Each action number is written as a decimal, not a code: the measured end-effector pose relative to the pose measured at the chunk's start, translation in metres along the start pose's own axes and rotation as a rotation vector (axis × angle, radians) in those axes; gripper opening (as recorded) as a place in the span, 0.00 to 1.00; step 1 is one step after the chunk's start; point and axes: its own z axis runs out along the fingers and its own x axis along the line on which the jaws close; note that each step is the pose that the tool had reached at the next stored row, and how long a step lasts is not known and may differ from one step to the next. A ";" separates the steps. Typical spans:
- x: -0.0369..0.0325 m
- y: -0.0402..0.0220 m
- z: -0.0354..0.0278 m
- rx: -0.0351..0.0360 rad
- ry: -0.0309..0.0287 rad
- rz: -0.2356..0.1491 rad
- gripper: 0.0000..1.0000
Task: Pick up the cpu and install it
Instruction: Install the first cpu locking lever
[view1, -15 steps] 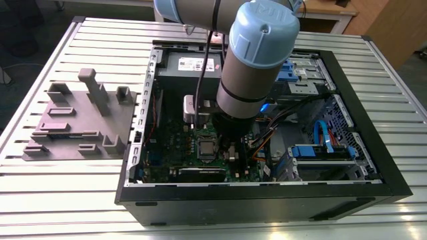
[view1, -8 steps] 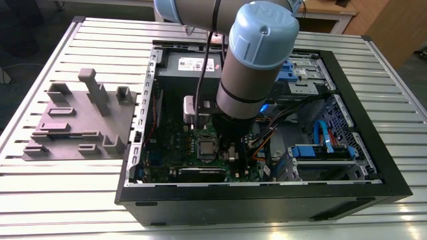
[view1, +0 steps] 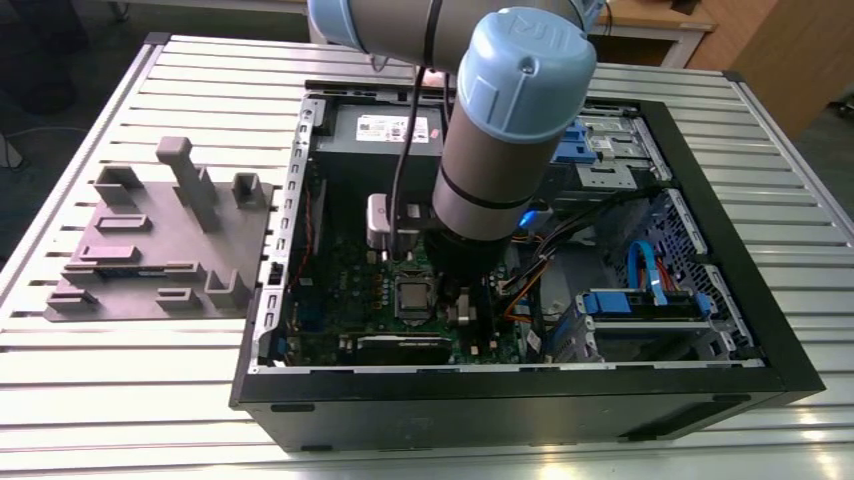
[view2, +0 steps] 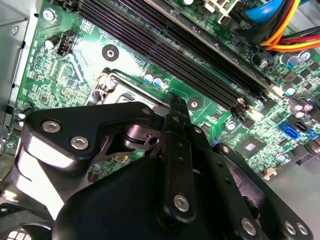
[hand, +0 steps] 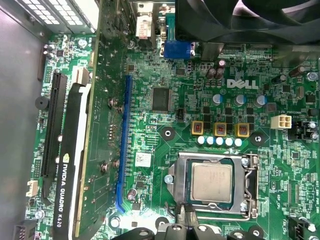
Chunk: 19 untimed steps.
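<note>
Gripper (hand: 184, 212) fingers pressed together, hovering at the socket's edge; the cpu (hand: 212, 182) sits seated in the motherboard (hand: 150, 65).

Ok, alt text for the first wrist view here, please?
The cpu sits flat in its metal socket frame on the green motherboard, with the gripper close beside the frame's edge. A black graphics card stands in a slot further off.

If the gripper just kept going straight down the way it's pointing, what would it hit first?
Most likely the motherboard right beside the socket frame where the cpu already sits; the gripper hovers at that frame's edge. Depth is unclear, so the frame itself could come first.
</note>
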 end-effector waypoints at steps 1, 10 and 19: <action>0.0000 0.0000 0.0002 0.0000 0.0001 0.000 0.11; 0.0000 -0.0006 0.0023 -0.0001 0.0002 0.000 0.11; 0.0000 -0.0023 0.0051 -0.0002 -0.0009 0.000 0.11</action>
